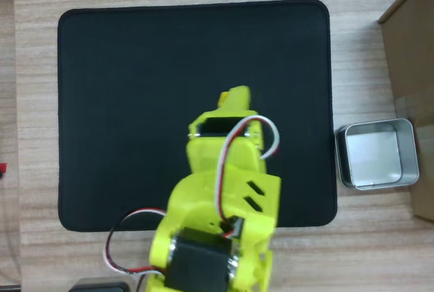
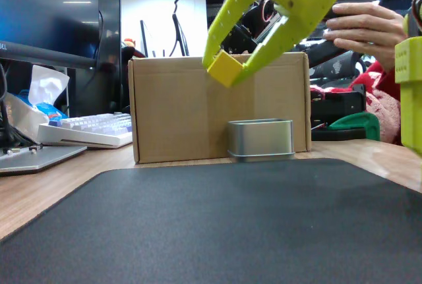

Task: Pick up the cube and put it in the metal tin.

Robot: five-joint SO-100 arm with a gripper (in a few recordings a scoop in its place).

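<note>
Fingers (image 2: 264,47) of the lime-yellow end effector (image 2: 227,66) pinch the cube (image 2: 225,68) between their tips in the fixed view, so the end effector is closed on it and carries it in the air, well above the black mat (image 2: 217,225). The cube is golden yellow, a shade warmer than the plastic around it, and sits tilted, one corner pointing down. In that view it hangs in front of the upper part of the cardboard box (image 2: 171,109) and above and a little left of the metal tin (image 2: 261,139), clear of both.

From overhead, the end effector (image 1: 234,97) points toward the top of the picture over the middle of the mat (image 1: 135,102), with a small golden patch at its tip; whether that patch is the cube cannot be told from there. The arm (image 1: 224,204) runs back to the bottom edge, with red, white and black wires looped along it.

Off the mat's right edge the metal tin (image 1: 377,154) stands on the wooden table (image 1: 34,136), open side up, its shiny grey inside bare. The cardboard box (image 1: 413,68) is just beside it on the right. Behind the box in the fixed view are a keyboard (image 2: 89,129) and a monitor (image 2: 53,14).
</note>
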